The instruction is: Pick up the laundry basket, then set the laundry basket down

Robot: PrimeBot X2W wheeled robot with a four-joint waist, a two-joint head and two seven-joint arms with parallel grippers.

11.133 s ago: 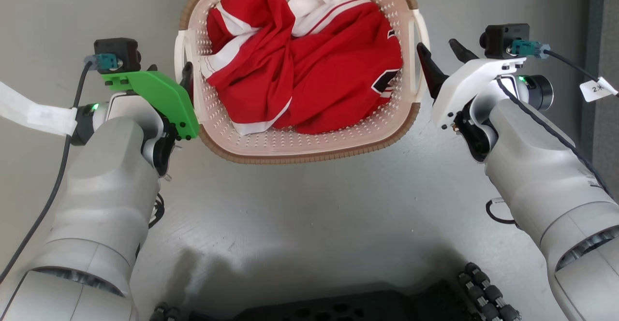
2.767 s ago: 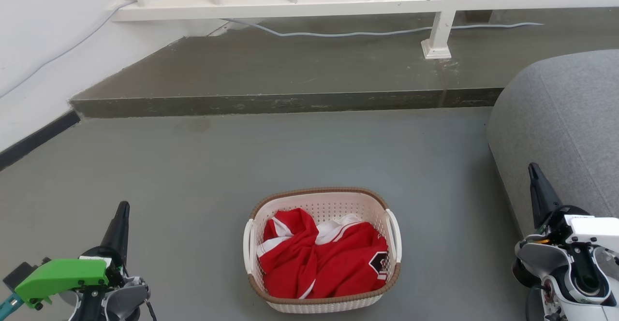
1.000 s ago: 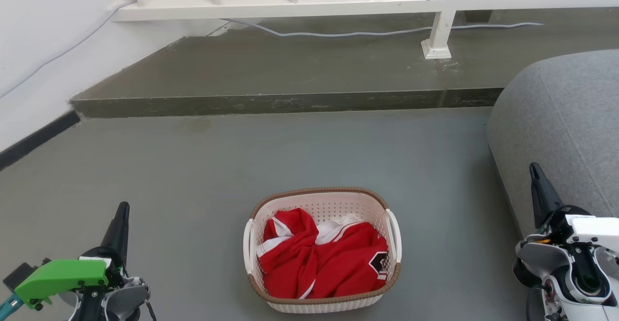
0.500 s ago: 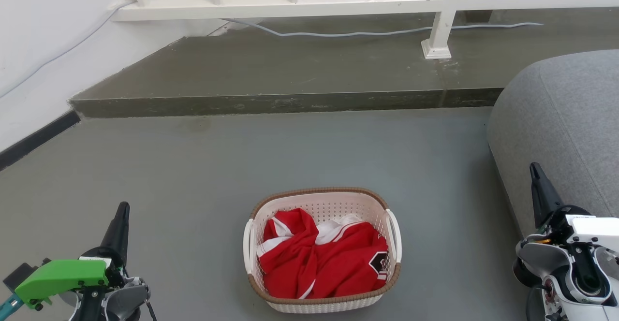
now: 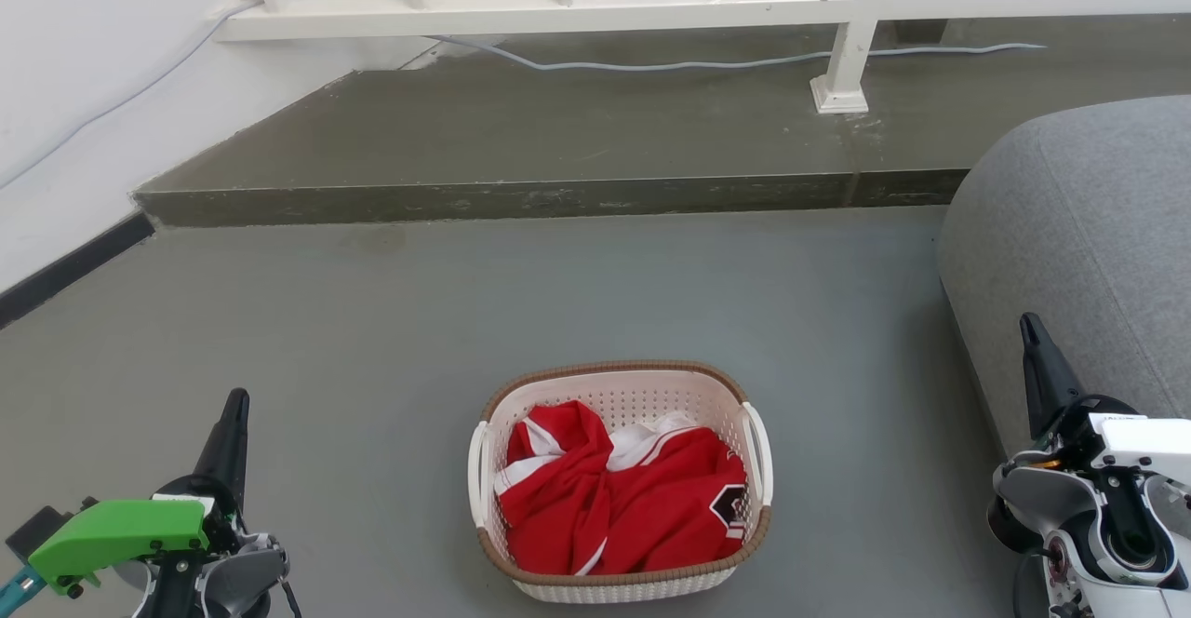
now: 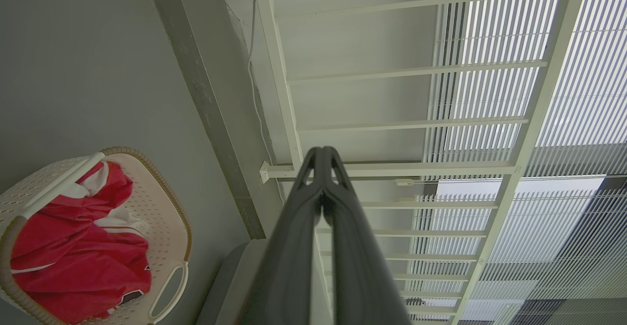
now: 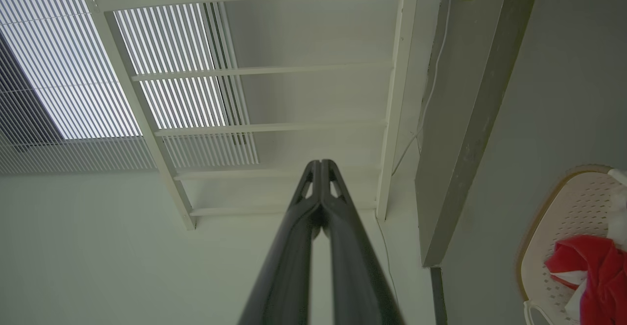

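While perhaps concrete, floor (image 5: 595, 302) beneath basket (image 5: 619, 396)

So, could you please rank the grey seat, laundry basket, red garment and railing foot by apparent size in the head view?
1. grey seat
2. laundry basket
3. red garment
4. railing foot, though it is farthest away

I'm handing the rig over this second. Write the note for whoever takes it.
Grippers: left gripper has its jaws shut and empty, off to the left of the laundry basket. The right gripper has its jaws shut and empty, off to the right by the grey cushion.
Basket: upright on the floor between them, touched by neither, with a red and white garment inside.
Done: basket is down and released.
Left: apparently nothing.
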